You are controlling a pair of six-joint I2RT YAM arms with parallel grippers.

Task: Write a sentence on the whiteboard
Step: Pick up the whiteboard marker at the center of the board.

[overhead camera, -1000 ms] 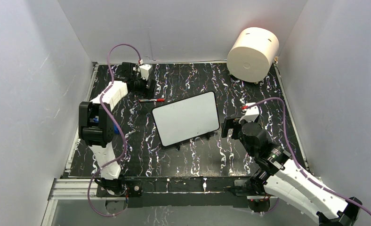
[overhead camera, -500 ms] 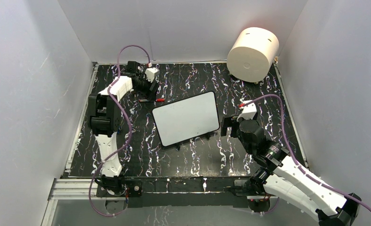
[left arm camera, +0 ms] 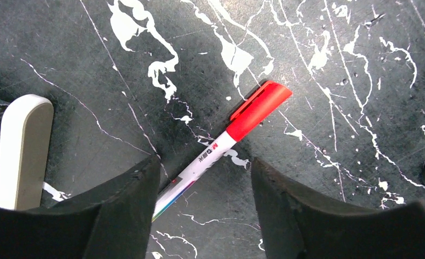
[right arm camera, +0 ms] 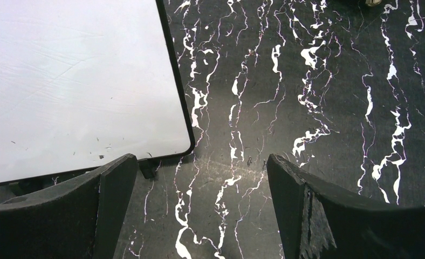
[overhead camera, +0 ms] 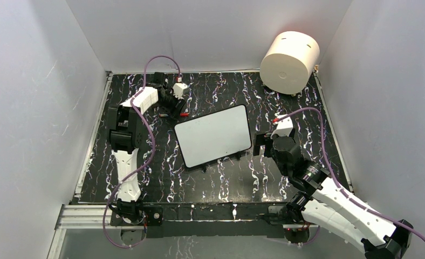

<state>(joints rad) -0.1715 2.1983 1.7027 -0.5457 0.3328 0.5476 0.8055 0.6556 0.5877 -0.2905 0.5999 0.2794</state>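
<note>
The left gripper (left arm camera: pixel 204 164) has advanced over the marker (left arm camera: pixel 224 144), whose barrel now lies between its narrowing fingers.

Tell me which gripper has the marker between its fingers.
The left gripper: the red-capped marker lies on the table between its parted fingers, not yet clamped. The right gripper, open, frames only table by the whiteboard corner.
</note>
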